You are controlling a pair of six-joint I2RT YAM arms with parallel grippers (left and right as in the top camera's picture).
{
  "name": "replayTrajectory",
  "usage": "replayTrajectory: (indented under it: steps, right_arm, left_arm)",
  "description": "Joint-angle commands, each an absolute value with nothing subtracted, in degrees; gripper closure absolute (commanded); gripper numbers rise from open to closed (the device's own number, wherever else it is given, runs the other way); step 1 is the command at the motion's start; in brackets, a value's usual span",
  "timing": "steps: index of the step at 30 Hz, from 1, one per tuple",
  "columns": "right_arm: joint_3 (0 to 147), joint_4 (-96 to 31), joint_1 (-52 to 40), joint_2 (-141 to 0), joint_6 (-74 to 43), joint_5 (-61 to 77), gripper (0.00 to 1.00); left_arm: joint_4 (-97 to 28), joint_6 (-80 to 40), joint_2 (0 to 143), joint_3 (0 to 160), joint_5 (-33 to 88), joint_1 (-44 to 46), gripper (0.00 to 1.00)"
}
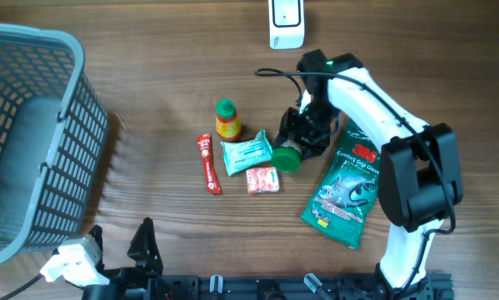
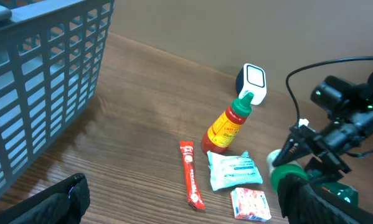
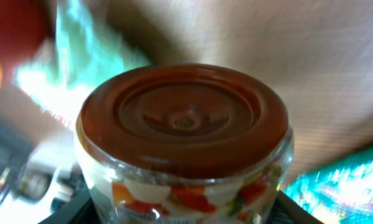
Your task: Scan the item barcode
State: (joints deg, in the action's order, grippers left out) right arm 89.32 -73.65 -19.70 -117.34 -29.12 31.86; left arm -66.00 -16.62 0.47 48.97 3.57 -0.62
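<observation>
On the surface (image 1: 149,100), a basket (image 1: 32,125) stands far left and a scanner (image 1: 286,21) at the far edge. Mid-surface, a bottle (image 1: 227,119) stands behind a stick (image 1: 207,163), a wipes pack (image 1: 247,154) and a small packet (image 1: 262,179). The right gripper holds a jar (image 1: 286,156) just right of the wipes pack, with a glove pack (image 1: 345,187) further right.

Held tipped on its side in the right gripper, a little above the middle of the surface (image 1: 149,100): small clear jar (image 1: 286,157), round green lid (image 2: 287,177) facing the near-left, colourful label (image 3: 186,196) wrapping its wall. Standing at the far edge: white scanner (image 1: 286,23).
</observation>
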Motion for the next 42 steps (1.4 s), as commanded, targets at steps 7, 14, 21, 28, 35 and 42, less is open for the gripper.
replayTrajectory:
  steps: [7,14,21,28,35,42]
  right_arm:
    - [88.49,-92.49,-16.25,-118.19,-9.76,41.78,0.42]
    - [82.11,-92.38,-16.32,-119.07,-12.78,36.25,0.38]
    - [76.75,-92.23,-18.74,-119.07,-11.99,41.39,0.37]
    - [75.24,-89.01,-25.54,-120.40,-13.72,41.32,0.34]
    - [75.24,-87.85,-27.46,-123.35,-15.18,51.05,0.29]
    - [69.69,-78.96,-27.33,-123.35,-22.48,51.16,0.29]
  left_arm:
    - [-65.82,-15.42,0.32,48.73,4.47,-0.97,0.00]
    - [-65.82,-15.42,0.32,48.73,4.47,-0.97,0.00]
    - [-65.82,-15.42,0.32,48.73,4.47,-0.97,0.00]
    - [-65.82,-15.42,0.32,48.73,4.49,-0.97,0.00]
    - [-65.82,-15.42,0.32,48.73,4.47,-0.97,0.00]
    - [-65.82,-15.42,0.32,48.75,4.47,-0.97,0.00]
